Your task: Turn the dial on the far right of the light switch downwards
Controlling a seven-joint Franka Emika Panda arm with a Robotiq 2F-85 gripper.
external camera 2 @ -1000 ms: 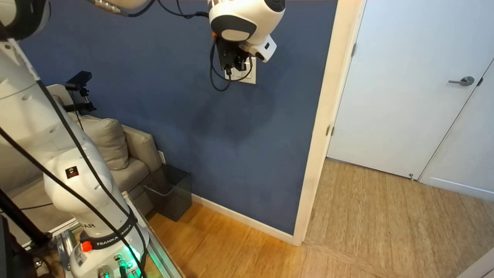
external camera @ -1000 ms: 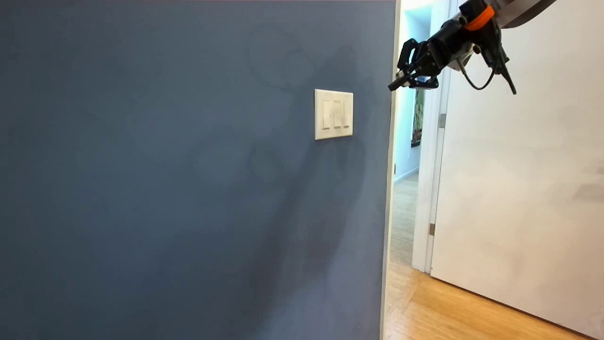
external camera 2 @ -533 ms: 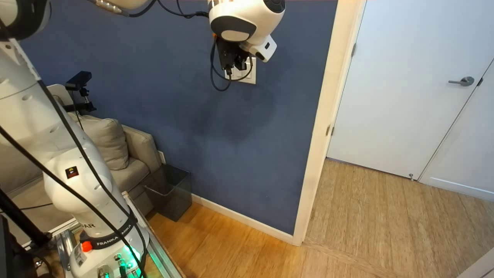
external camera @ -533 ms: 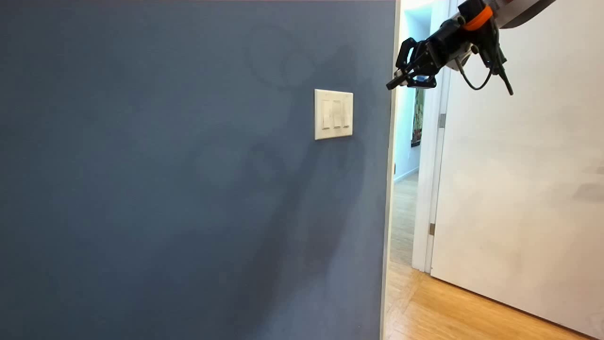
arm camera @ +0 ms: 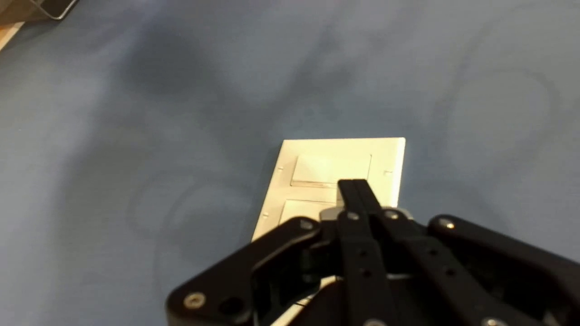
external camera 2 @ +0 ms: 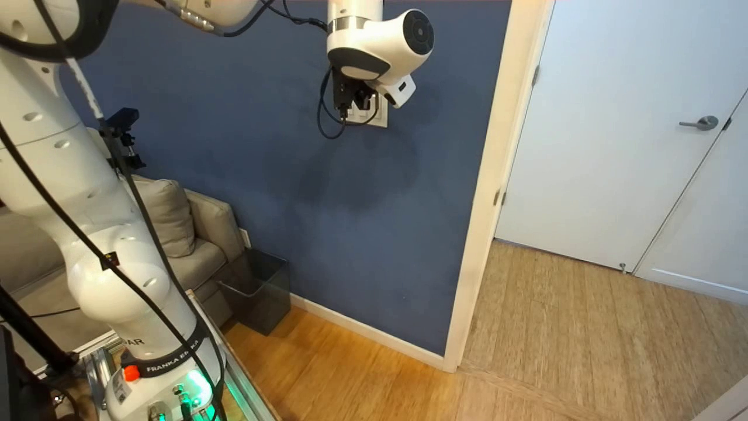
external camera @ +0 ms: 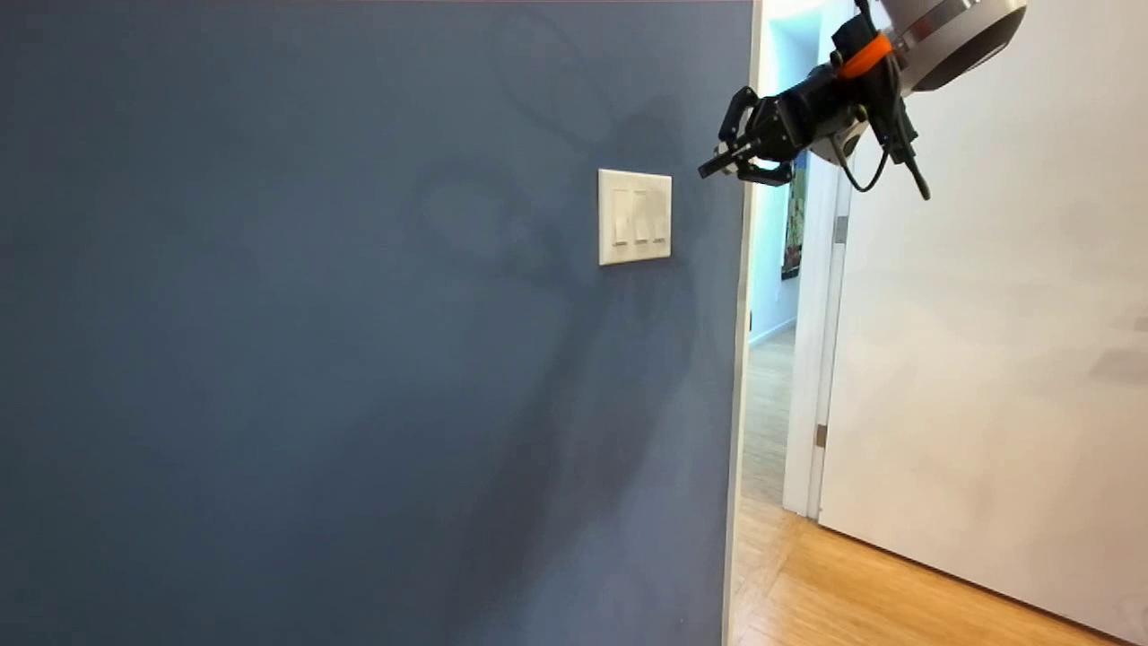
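Your gripper (arm camera: pixel 355 183) had its thin black fingers (arm camera: pixel 360 253) pinched together, holding nothing, and it hung in the air near the flat, square white light switch (external camera: pixel 635 218) on the blue wall (external camera: pixel 359 314), whose far-right button (external camera: pixel 661 215) was a long, thin box shape.
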